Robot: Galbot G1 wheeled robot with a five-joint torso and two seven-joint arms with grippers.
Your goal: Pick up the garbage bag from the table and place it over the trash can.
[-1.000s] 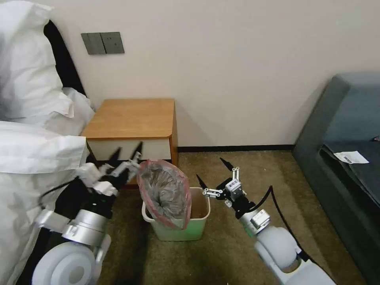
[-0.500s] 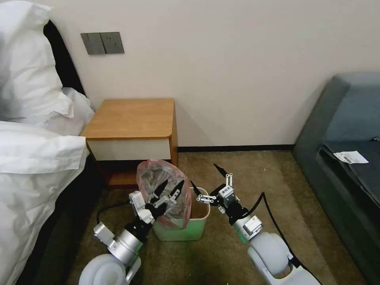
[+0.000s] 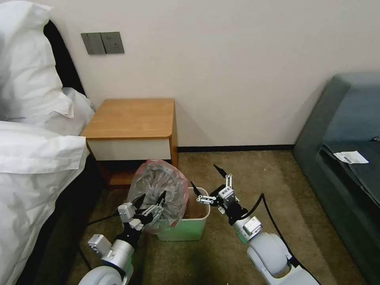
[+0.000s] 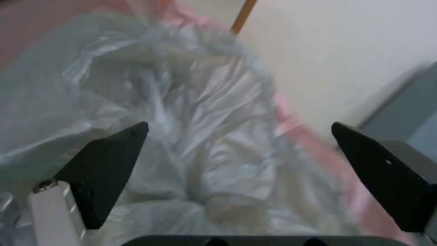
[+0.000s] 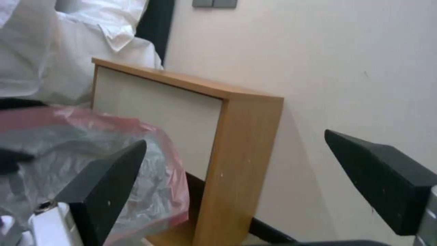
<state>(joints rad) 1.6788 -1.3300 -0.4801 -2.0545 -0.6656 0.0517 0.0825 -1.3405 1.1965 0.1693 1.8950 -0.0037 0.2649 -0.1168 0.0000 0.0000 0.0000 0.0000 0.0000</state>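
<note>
- Black fingers of your left gripper (image 3: 151,198) stand spread wide, holding nothing, at the mouth of the garbage bag (image 3: 160,190); crinkled grey plastic lies between them
- the bag stands bunched over the trash can (image 3: 190,233), covering its left part only
- your right gripper (image 3: 209,182) hovers spread beside the can's right rim, below the table (image 3: 132,118)

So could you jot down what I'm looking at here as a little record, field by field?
place: carpeted bedroom corner, bed at the robot's left, grey sofa at its right
garbage bag: grey with pink rim, mouth open, draped over the left side of the trash can
trash can: pale green, on the floor in front of the table
table: wooden, top bare
left pincer: open, fingers against the bag's front
right pincer: open, above the can's right rim, holding nothing
</note>
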